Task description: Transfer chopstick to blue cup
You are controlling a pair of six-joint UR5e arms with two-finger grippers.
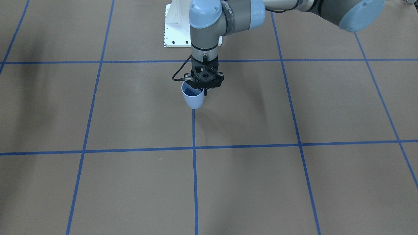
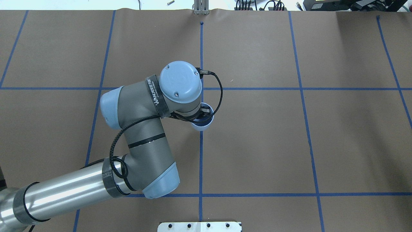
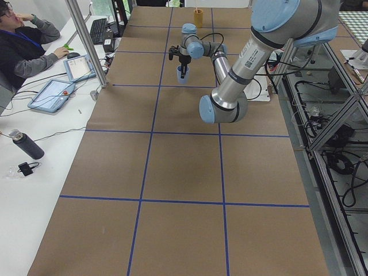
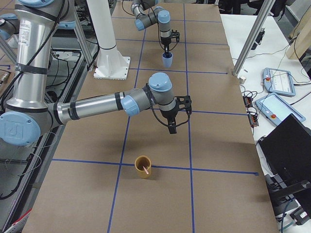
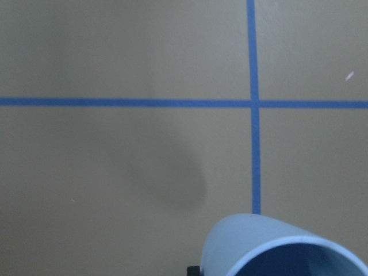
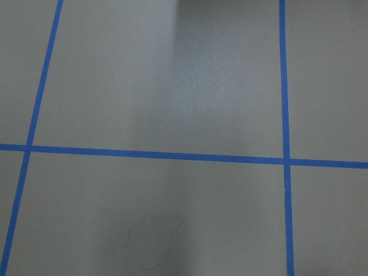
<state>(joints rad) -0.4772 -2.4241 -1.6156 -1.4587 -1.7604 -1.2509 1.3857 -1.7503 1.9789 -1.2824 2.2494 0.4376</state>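
1. The chopstick (image 4: 145, 169) leans inside a brown cup (image 4: 142, 174) towards the robot's right end of the table (image 1: 130, 107), well apart from the blue cup (image 1: 194, 99).
2. The blue cup is mid-table over a tape line (image 1: 194, 130), with the left gripper (image 1: 202, 91) clenched on its rim (one finger outside).
3. The right gripper (image 4: 173, 127) hangs near the brown cup; I cannot tell whether it is released or clenched.

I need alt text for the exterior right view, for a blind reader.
The near arm's right pincer hangs above a brown-paper table, beyond an orange-brown cup holding a pink chopstick. Far behind, the left pincer is at the rim of a blue cup.
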